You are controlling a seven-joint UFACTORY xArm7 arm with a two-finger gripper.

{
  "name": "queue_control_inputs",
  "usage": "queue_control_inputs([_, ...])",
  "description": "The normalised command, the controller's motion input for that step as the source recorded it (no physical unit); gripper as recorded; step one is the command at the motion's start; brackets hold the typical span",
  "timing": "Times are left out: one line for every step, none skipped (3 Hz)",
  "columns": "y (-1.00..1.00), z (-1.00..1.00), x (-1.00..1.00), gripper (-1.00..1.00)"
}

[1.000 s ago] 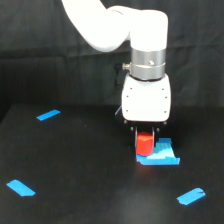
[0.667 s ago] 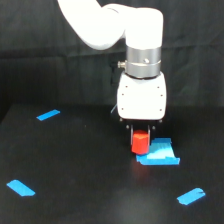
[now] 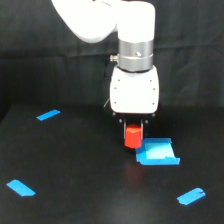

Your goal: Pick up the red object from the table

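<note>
One wide matte black table (image 3: pixel 70 170) is filling the exterior view, and we are seeing it carrying three blue tape strips, at the far left (image 3: pixel 48 114), near left (image 3: pixel 21 187) and near right (image 3: pixel 191 196). Next in size, the white xArm6 arm (image 3: pixel 134 60) is hanging straight down over the middle. Then the flat blue square pad (image 3: pixel 157 152) is lying just beside the arm's tip, toward the view's right. Smallest, the small bright red-orange flat-faced block (image 3: pixel 133 137) is sitting between the dark fingers of the gripper (image 3: pixel 133 135), which are closed in tight on its two sides. We cannot tell whether the block is lifted or touching the table; its lower edge is showing just beside the pad's left edge.

We are judging the block rigid, light and smooth, not fragile, so a side pinch across its middle looks right, though a flat smooth wall may be slipping if the pinch is off-centre. No containers are showing anywhere, so we are reporting nothing held in any.
</note>
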Motion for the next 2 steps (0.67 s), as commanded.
queue_control_inputs([-0.01,1.00,-0.28,-1.00])
queue_control_inputs([0.07,1.00,-0.22,-1.00])
